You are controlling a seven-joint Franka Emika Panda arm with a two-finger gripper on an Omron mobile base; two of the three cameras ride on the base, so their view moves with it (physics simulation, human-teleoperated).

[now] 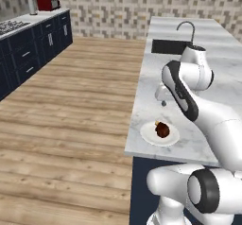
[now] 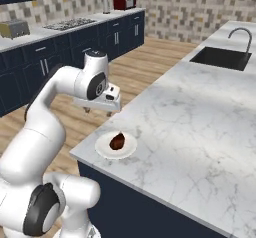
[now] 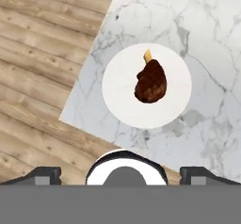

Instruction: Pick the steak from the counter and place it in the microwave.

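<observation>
The steak point(image 3: 150, 82) lies on a round white plate point(image 3: 117, 100) near the counter's point(image 2: 200, 132) front corner, just inside the edge that meets the wooden floor point(image 1: 71, 106). Nothing stands over it, so the way down from above is open. The marble around the plate is bare on every side. The sink point(image 2: 222, 58) and curved faucet point(image 2: 242, 37) sit well apart toward the far end. The gripper point(image 2: 97, 109), jaws spread wide, hangs above the floor-side edge, apart from the plate.
</observation>
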